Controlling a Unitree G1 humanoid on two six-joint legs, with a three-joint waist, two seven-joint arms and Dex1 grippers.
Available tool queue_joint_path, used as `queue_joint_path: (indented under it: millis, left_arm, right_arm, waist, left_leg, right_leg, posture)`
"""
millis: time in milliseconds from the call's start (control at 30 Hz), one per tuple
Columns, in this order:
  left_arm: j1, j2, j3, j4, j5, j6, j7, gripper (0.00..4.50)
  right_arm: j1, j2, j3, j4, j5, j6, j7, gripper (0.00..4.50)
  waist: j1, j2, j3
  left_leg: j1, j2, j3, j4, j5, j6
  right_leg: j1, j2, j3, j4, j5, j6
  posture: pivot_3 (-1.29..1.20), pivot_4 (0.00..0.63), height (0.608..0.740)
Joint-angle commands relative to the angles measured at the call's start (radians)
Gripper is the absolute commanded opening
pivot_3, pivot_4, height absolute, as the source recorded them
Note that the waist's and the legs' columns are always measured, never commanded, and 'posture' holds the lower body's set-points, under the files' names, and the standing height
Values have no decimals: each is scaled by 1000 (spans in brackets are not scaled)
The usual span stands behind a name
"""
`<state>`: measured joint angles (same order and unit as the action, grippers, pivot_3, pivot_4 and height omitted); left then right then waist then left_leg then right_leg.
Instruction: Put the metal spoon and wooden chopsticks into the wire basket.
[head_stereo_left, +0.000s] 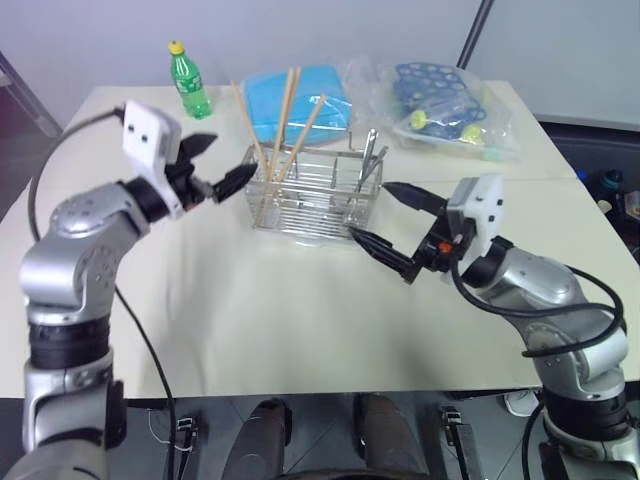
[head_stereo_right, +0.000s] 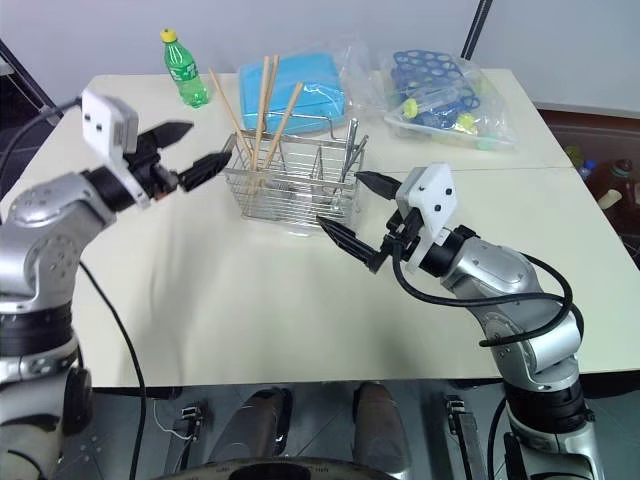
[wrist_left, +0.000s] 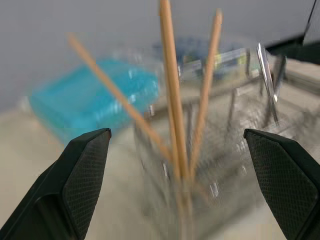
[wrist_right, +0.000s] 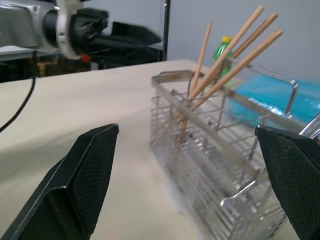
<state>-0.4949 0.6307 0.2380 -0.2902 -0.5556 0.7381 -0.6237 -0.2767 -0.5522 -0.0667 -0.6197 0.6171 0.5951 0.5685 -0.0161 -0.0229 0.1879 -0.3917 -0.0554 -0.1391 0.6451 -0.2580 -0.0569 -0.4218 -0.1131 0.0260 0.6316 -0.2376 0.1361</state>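
The wire basket (head_stereo_left: 310, 205) stands on the table's middle, toward the back. Several wooden chopsticks (head_stereo_left: 285, 125) stand in its left compartment, leaning apart and rising well above the rim. The metal spoon (head_stereo_left: 368, 160) stands in the right end, its thin handle sticking up and its bowl hidden among the wires. My left gripper (head_stereo_left: 228, 158) is open just left of the basket, level with the chopsticks and pointing at them, holding nothing. My right gripper (head_stereo_left: 372, 212) is open at the basket's front right corner, also empty.
Behind the basket lie a green bottle (head_stereo_left: 188, 80), a blue box in a clear bag (head_stereo_left: 300, 100) and a clear bag of blue and yellow items (head_stereo_left: 445, 110). The cream table (head_stereo_left: 280, 310) stretches bare to its front edge.
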Motion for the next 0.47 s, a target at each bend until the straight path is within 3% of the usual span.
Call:
queue_joint_path:
  millis: [33,300,467]
  left_arm:
    - [56,13,77,-131,-67,47,37,4467]
    - [282,-110,143,-347,-215,150,199,4467]
    - [376,-103,174,-378,-262,148,225,4467]
  right_arm:
    - [14,-11,-21,-54,34,-4,12,4500]
    - [39,2,7,-56,37,-12,19,4500]
    - [49,-1,10,-57,49,-6,29,4500]
  waist:
    - [2,0,0]
    - [-1,0,0]
    - [2,0,0]
  left_leg:
    - [0,0,0,0,0,0]
    - [1,0,0,0,0,0]
    - [1,0,0,0,0,0]
  right_leg:
    - [0,0,0,0,0,0]
    - [1,0,0,0,0,0]
    - [1,0,0,-1,0,0]
  posture:
    - [0,150,740]
    - [0,150,740]
    - [0,150,740]
